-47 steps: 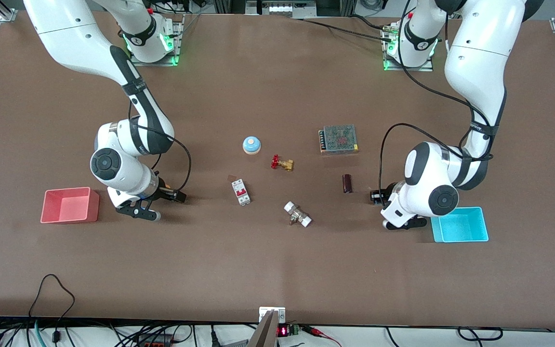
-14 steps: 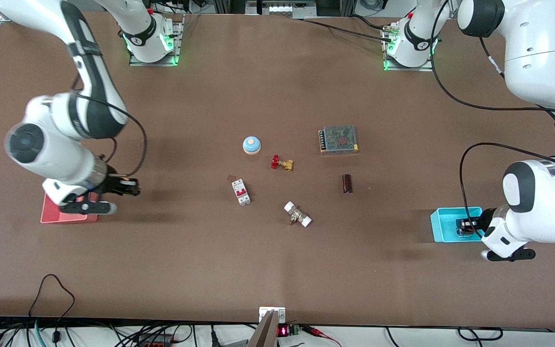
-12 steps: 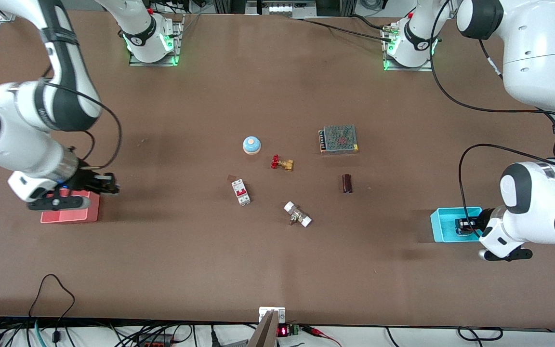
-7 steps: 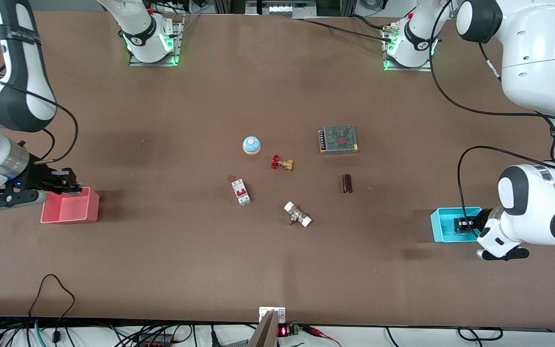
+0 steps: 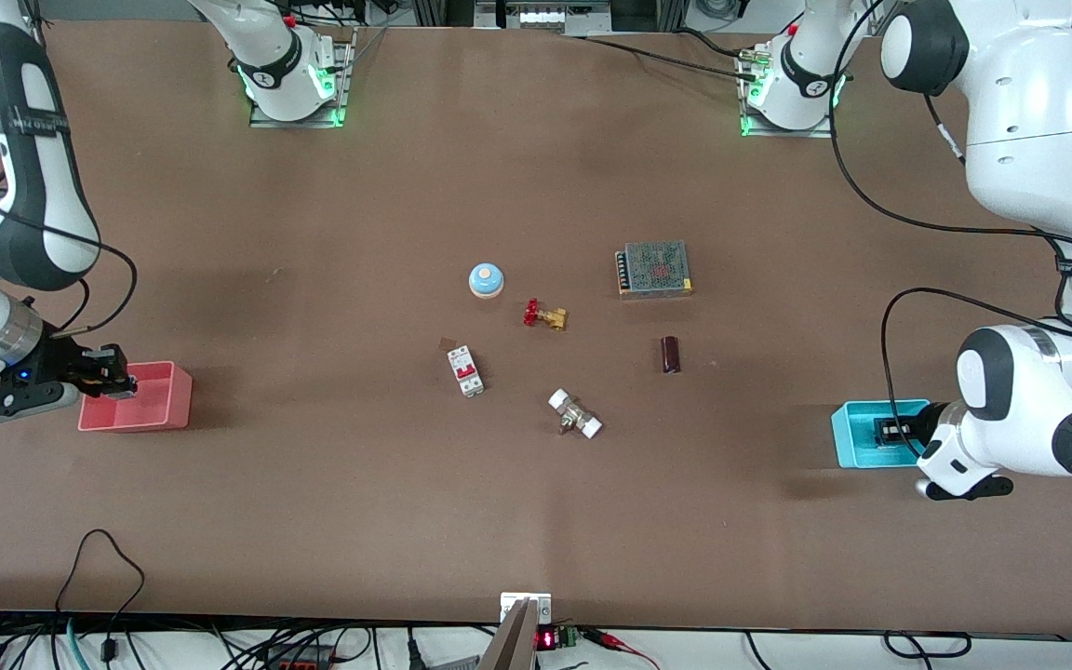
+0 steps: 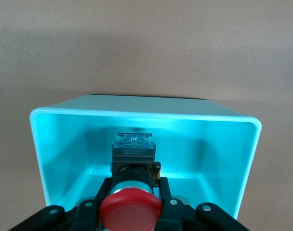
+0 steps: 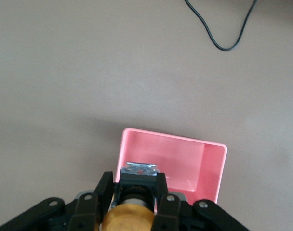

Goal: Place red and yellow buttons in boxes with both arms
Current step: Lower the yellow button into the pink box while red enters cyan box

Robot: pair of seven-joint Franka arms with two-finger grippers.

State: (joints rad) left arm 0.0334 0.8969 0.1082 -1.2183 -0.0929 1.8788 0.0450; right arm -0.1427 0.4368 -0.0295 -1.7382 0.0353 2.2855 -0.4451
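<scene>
While both arms hang over their bins:
Left gripper [image 6: 132,211]: clamped on red button [image 6: 131,210], inside cyan box [image 6: 219,154].
Right gripper [image 7: 134,204]: clamped on yellow button [image 7: 129,217], over pink box's [image 7: 185,163] rim.

Two arms [image 5: 1029,140], two boxes [image 5: 136,398], two buttons [image 6: 131,208], two valves [image 5: 545,315], one blue dome [image 5: 486,279].

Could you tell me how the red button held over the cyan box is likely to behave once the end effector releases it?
The red button has a wide round cap on a narrower body, so it may tip or roll on landing. It looks rigid and small, probably light. The cyan box walls should contain it. The left end effector holds it inside the box opening.
</scene>
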